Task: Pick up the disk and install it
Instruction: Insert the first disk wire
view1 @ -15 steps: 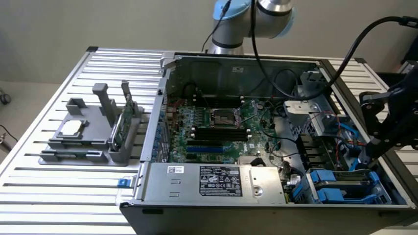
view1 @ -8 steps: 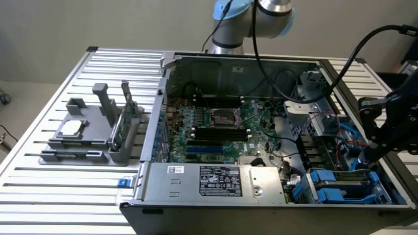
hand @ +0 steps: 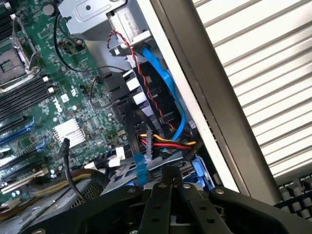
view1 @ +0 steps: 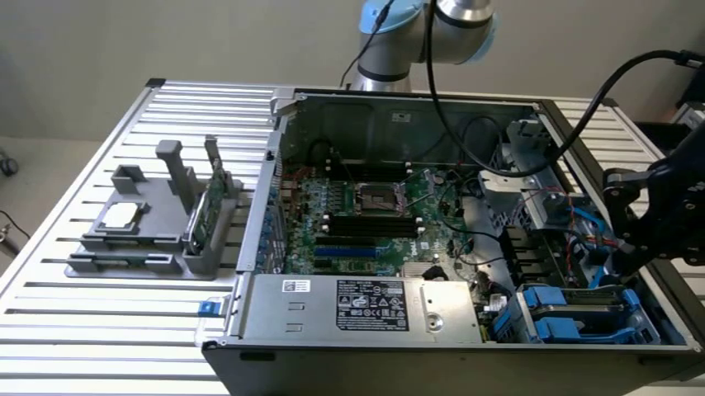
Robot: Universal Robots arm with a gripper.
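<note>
1 slatted metal surface point(view1: 66, 330) carries everything I am working with. At the exterior view's left, a grey holder point(view1: 144, 239) sits on it with a small square silver chip point(view1: 119, 216) lying flat on top and a thin green card point(view1: 210, 198) standing on edge just beside it.

In the middle stands the open computer case point(view1: 441, 371). I look down onto its green motherboard point(view1: 364, 214), and a silver power supply point(view1: 364, 309) with a black-and-white label runs along the near wall.

Towards the exterior view's right, in the near corner of the case, the disk point(view1: 551, 304) sits down in the drive bay and its bright blue carrier shows around it. My hand point(view1: 628, 262) hangs just above that bay, at the end of the dark arm point(view1: 672, 190) reaching in over the case's side wall.

From the wrist view, the hand point(hand: 169, 175) has its 2 black fingers brought together with nothing clamped between them. The blue edge of the disk point(hand: 199, 170) lies right beside the tips, though I cannot tell whether they touch it. A light blue cable point(hand: 170, 92) and a bundle of red, yellow and black wires point(hand: 168, 144) run along the case wall close by.
</note>
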